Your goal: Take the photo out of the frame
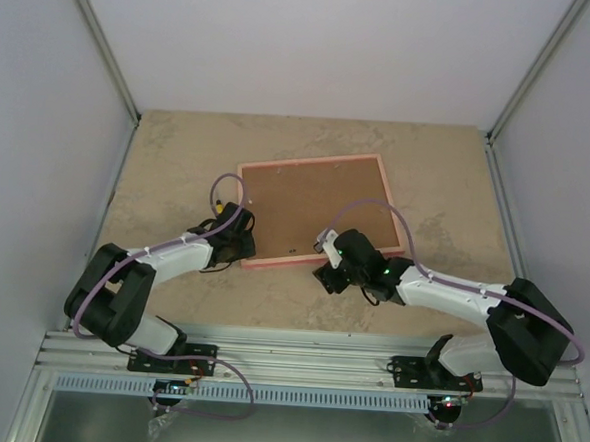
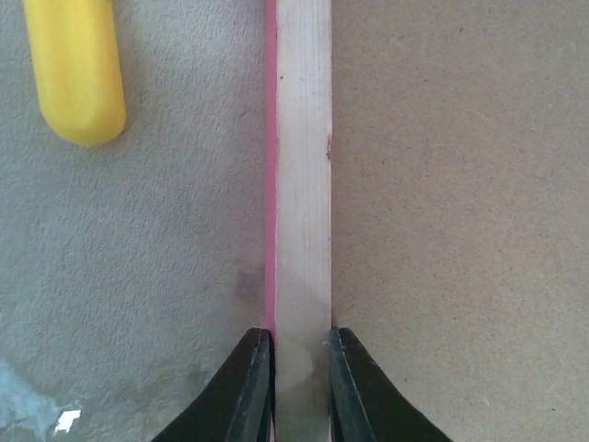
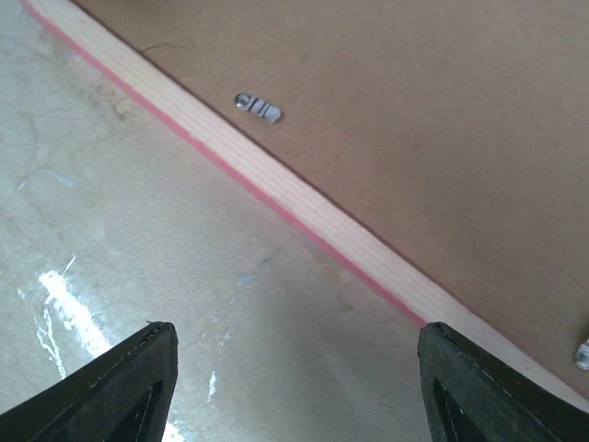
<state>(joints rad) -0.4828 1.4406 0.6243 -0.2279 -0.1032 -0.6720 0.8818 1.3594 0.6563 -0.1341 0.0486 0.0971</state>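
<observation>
- On tabletop (image 1: 179, 154), frame (image 2: 304, 184) lies face-down; left end effector (image 2: 300, 336) pinches its rail.
- Right end effector (image 3: 294, 331) wide open, empty.
- Risk: thin pinch slips, frame drags.

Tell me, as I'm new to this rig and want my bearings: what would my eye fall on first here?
The pink frame lies face down in the middle of the table, its brown backing board facing up. The left hand is shut on the frame's left rail, while the right hand hangs open above its near edge.
</observation>
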